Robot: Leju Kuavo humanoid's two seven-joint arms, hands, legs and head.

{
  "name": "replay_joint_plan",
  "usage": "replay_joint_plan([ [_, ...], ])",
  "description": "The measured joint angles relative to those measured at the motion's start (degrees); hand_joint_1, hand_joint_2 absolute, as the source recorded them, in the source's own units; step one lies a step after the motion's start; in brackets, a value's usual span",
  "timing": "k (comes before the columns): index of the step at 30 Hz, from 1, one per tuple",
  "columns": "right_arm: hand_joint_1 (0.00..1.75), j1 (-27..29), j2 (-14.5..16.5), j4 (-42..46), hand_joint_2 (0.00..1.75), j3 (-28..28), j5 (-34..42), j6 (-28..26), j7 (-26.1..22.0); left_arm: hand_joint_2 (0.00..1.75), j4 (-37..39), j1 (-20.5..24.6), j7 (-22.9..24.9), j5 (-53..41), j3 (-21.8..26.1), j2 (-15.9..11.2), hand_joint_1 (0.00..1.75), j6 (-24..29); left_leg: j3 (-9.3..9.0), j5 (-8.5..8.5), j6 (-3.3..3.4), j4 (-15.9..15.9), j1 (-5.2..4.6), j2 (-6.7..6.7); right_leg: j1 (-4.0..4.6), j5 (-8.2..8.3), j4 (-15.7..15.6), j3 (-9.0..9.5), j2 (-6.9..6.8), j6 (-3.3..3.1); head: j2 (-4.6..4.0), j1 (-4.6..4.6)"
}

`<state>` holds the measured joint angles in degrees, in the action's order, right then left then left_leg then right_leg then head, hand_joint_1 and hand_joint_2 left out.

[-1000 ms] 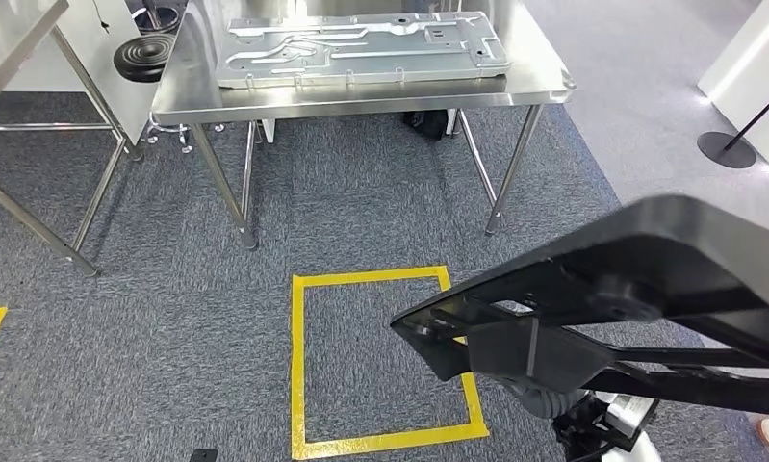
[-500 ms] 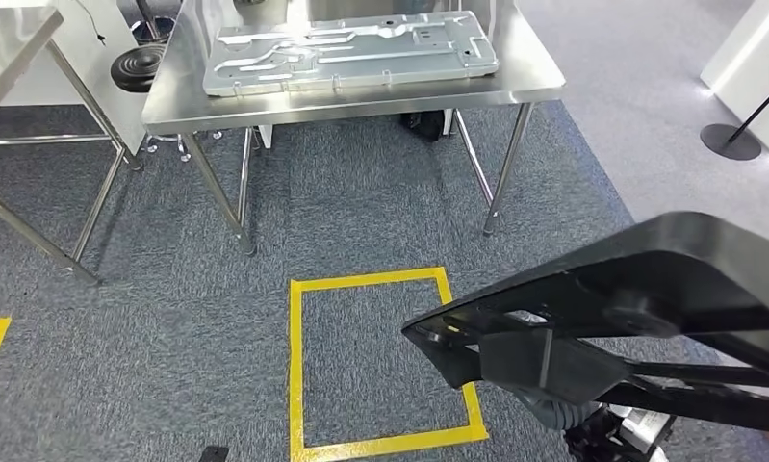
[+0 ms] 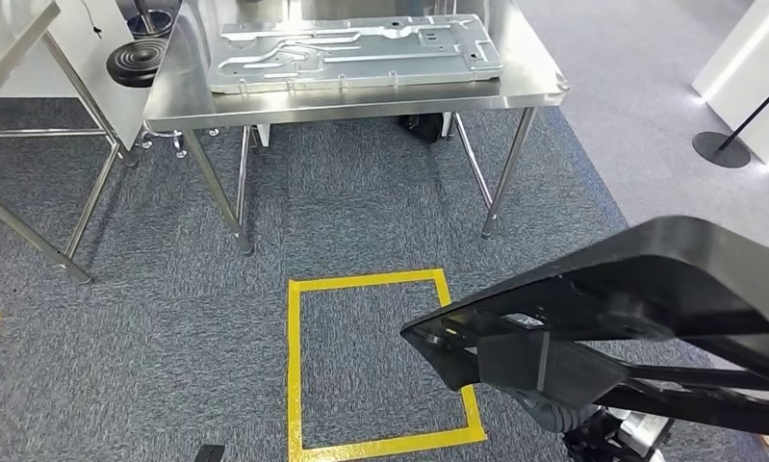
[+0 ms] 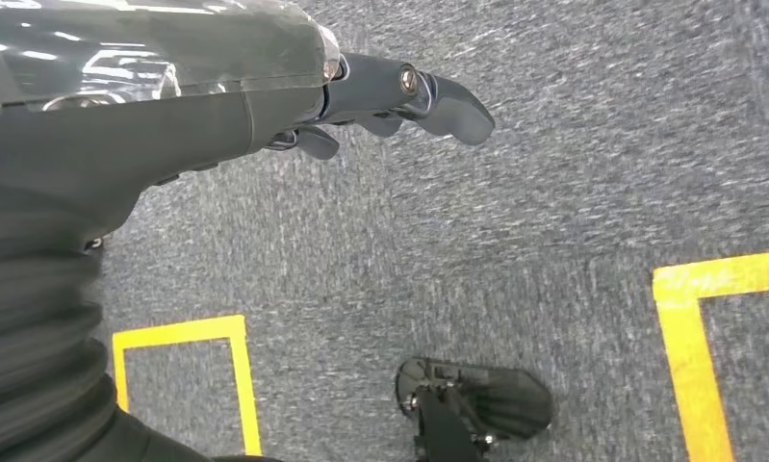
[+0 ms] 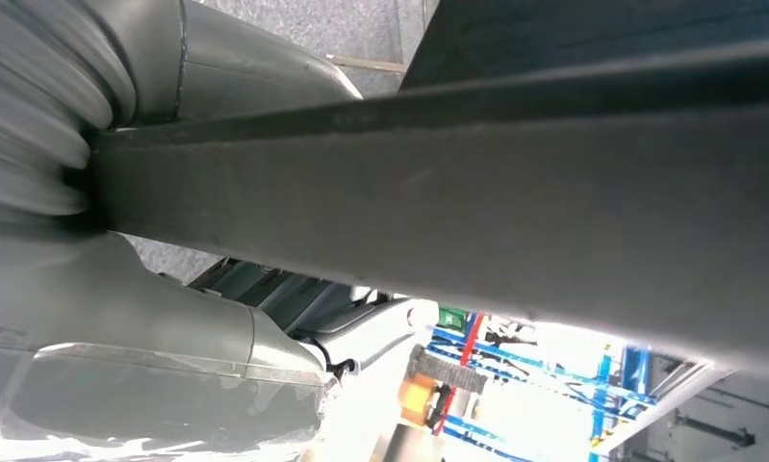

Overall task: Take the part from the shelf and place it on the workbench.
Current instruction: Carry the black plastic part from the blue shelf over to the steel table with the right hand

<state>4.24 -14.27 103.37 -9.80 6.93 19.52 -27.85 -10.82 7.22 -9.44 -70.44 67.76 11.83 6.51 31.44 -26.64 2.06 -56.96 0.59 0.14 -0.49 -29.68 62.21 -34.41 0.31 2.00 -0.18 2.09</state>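
Black plastic frame-shaped part (image 3: 640,318) carried low at the robot's right side, off the shelf and well short of the bench. Right hand (image 5: 120,260) pressed tight against its dark bar, grey cover and thumb on either side; looks like a firm hold, though fingers hidden behind the part. Left hand (image 4: 390,96) hanging over grey carpet, fingers loosely extended, holding nothing. Yellow taped square (image 3: 380,361) on the floor just ahead. Beyond it, stainless steel workbench (image 3: 525,91) already bearing a large stamped silver metal plate (image 3: 356,50). Transport step, by the look of it. Next: walking up to the square, then raising the part over the bench edge onto free surface.
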Motion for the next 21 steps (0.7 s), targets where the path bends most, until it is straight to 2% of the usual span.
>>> replay_joint_plan([
  [2,1.55,0.2,0.0,0.0,1.75,0.0,0.0,0.0,0.0,1.75,0.0,0.0,0.1,0.0,0.0,0.0,0.00,0.0,0.06,-0.01,0.18,0.0,-0.06,0.05,-0.16,-3.61,7.9,-3.81,-0.02,0.45,-0.01,0.01],
  [3,1.55,0.3,0.0,0.0,1.75,0.0,-0.1,0.0,0.1,1.75,0.0,-0.1,0.1,0.0,0.0,0.0,0.00,0.0,0.07,-0.04,0.20,0.0,-0.09,0.06,-0.25,-4.41,10.8,-5.31,-0.03,0.59,-0.01,0.01],
  [4,1.55,0.4,0.0,0.0,1.75,0.0,-0.1,0.0,0.1,1.75,0.0,-0.1,0.2,0.0,0.0,0.0,0.00,0.0,0.05,-0.08,0.20,-0.1,-0.11,0.07,-0.31,-4.10,11.7,-5.88,-0.04,0.65,-0.01,0.01],
  [5,1.55,0.5,0.0,0.0,1.75,0.0,-0.2,0.0,0.1,1.75,0.0,-0.1,0.2,0.0,0.0,0.0,0.00,0.0,-0.02,-0.12,0.15,-0.1,-0.11,0.04,-0.36,-2.64,10.1,-5.22,-0.06,0.64,-0.01,0.01],
  [7,1.55,0.4,0.0,0.0,1.75,0.0,-0.4,0.0,0.1,1.75,0.0,-0.1,0.2,0.0,0.0,0.1,0.00,0.0,-0.27,-0.28,-0.08,-0.1,-0.13,-0.04,-0.37,1.47,1.9,-1.31,-0.18,0.36,-0.01,0.01],
  [8,1.55,0.4,0.0,0.0,1.75,0.0,-0.4,0.0,0.1,1.75,0.0,-0.1,0.2,0.0,0.0,0.1,0.00,0.0,-0.33,-0.39,-0.27,-0.2,-0.23,-0.08,-0.24,2.90,-1.9,0.46,-0.23,0.08,-0.01,0.01],
  [9,1.55,0.4,0.0,0.1,1.75,0.1,-0.4,0.0,0.1,1.75,0.0,-0.1,0.2,0.0,0.0,0.2,0.00,0.0,-0.34,-0.48,-0.52,-0.2,-0.33,-0.09,-0.09,3.57,-4.3,1.53,-0.26,-0.23,0.00,0.00],
  [11,1.55,0.5,0.0,0.1,1.75,0.1,-0.4,0.0,0.1,1.75,0.0,0.0,0.2,0.0,0.0,0.2,0.00,0.0,-0.33,-0.59,-1.12,-0.2,-0.44,-0.07,0.23,3.64,-5.2,1.80,-0.20,-0.87,0.01,-0.01],
  [12,1.55,0.5,0.0,0.1,1.75,0.1,-0.5,0.0,0.1,1.75,0.0,0.0,0.2,0.0,0.0,0.2,0.00,0.0,-0.31,-0.70,-1.45,-0.2,-0.42,-0.04,0.12,3.70,-5.3,1.81,-0.18,-1.21,0.00,-0.01],
  [14,1.55,0.5,0.0,0.3,1.75,0.1,-0.5,0.1,0.1,1.75,0.0,0.0,0.2,0.0,0.0,0.2,0.00,0.0,0.28,-2.02,-2.01,-1.9,-0.37,-0.03,-0.14,3.85,-5.7,2.01,-0.21,-1.91,-0.01,-0.01],
  [15,1.55,0.5,0.0,0.3,1.75,0.1,-0.5,0.1,0.1,1.75,0.0,0.0,0.2,0.0,0.0,0.2,0.00,0.0,1.35,-3.56,-2.24,-4.4,-0.33,-0.04,-0.27,3.90,-5.9,2.12,-0.25,-2.20,-0.01,-0.01],
  [17,1.55,0.6,0.0,0.4,1.75,0.1,-0.5,0.1,0.2,1.75,0.0,0.0,0.2,0.0,0.0,0.2,0.00,0.0,4.87,-7.39,-2.55,-12.1,-0.22,-0.06,-0.19,3.83,-5.9,2.15,-0.30,-2.50,-0.01,-0.01],
  [18,1.55,0.6,0.0,0.4,1.75,0.1,-0.6,0.0,0.2,1.75,0.0,-0.1,0.2,-0.1,0.0,0.2,0.00,0.0,6.55,-8.62,-2.66,-15.6,-0.17,-0.06,-0.15,3.79,-5.8,2.15,-0.30,-2.54,-0.01,-0.01],
  [19,1.55,0.7,0.0,0.4,1.75,0.1,-0.6,0.0,0.2,1.75,0.0,-0.2,0.3,-0.1,0.0,0.2,0.00,0.0,7.44,-8.74,-2.71,-17.3,-0.15,-0.06,-0.12,3.74,-5.7,2.16,-0.28,-2.56,-0.01,-0.01],
  [20,1.55,0.8,0.0,0.4,1.75,0.1,-0.6,0.0,0.2,1.75,0.0,-0.2,0.3,-0.2,0.0,0.2,0.00,0.0,7.23,-7.67,-2.69,-16.7,-0.13,-0.05,-0.11,3.67,-5.6,2.20,-0.24,-2.53,-0.01,-0.01],
  [21,1.55,0.8,0.0,0.4,1.75,0.1,-0.7,0.0,0.2,1.75,0.0,-0.2,0.3,-0.3,0.0,0.2,0.00,0.0,5.94,-5.64,-2.60,-13.7,-0.10,-0.05,-0.11,3.55,-5.5,2.27,-0.18,-2.44,-0.01,-0.01],
])
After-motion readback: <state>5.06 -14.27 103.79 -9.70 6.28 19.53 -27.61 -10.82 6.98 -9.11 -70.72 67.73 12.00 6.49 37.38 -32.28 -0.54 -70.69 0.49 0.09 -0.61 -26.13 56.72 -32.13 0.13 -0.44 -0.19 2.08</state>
